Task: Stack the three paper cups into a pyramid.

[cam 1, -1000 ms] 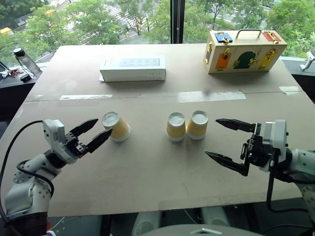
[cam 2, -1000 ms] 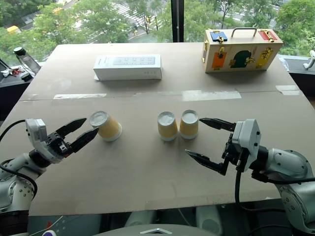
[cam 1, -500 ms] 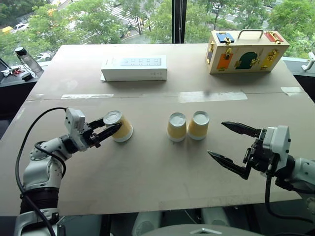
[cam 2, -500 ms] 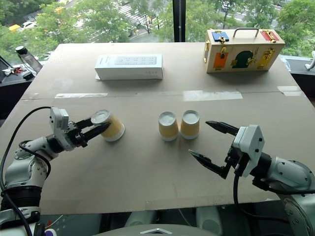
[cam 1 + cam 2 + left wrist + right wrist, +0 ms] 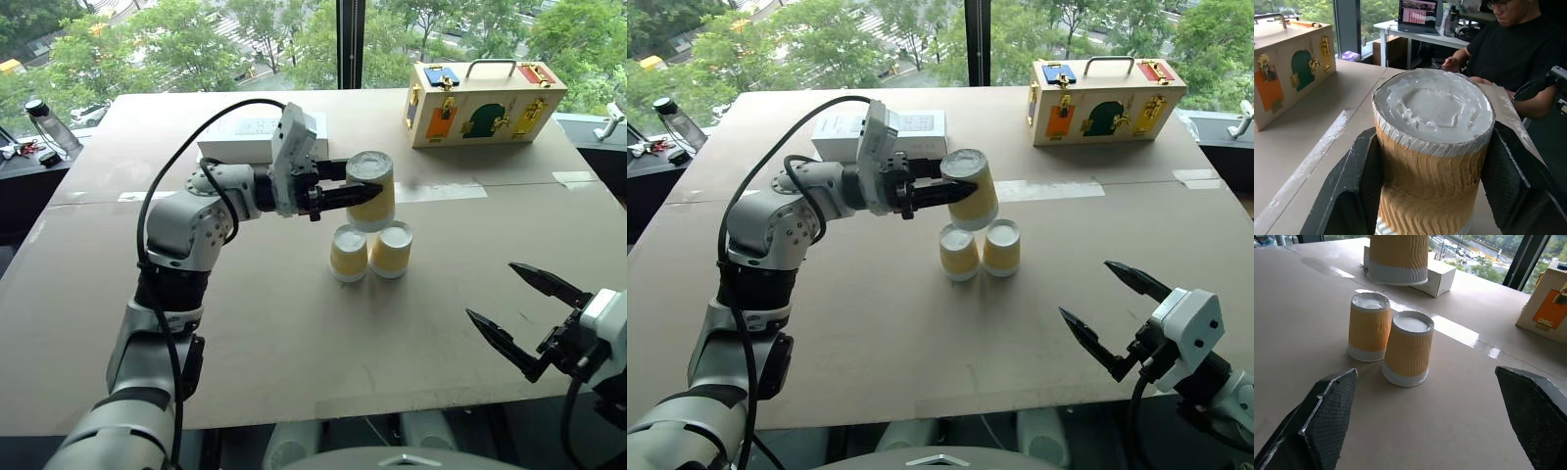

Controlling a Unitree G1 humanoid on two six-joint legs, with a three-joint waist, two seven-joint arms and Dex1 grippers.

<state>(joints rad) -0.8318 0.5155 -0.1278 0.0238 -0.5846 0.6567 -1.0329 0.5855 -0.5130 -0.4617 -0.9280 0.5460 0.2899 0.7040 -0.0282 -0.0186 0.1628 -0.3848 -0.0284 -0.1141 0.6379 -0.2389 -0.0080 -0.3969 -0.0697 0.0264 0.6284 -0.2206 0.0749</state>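
The left gripper (image 5: pixel 338 192) has a paper cup clamped between its two black fingers (image 5: pixel 1359 186), squeezing the yellow-orange ribbed sides of the held cup (image 5: pixel 371 191) just below its white top. That cup is upside down, wide rim toward the table, and it hangs in the air above the other two. From the left wrist camera you can see the fingers pressed flat against both sides of it, the white upturned base facing the lens.

Down on the brown table (image 5: pixel 294 333), the two remaining cups sit upside down side by side, touching or very nearly so: the left-hand cup (image 5: pixel 349 253) and the right-hand cup (image 5: pixel 392 249). The held one sits over the pair, a little toward the far side, and clear of them; the right wrist view shows a gap of air between its rim and their tops.

The right gripper (image 5: pixel 526 318) is off to the near right, well apart from the cups, its fingers spread wide with nothing between them.

At the far side of the table lies the long white box (image 5: pixel 921 125), partly behind the left arm, and at the far right stands the wooden box (image 5: pixel 485 100) with coloured latches. A person (image 5: pixel 1513 44) in a dark shirt sits beyond the table.
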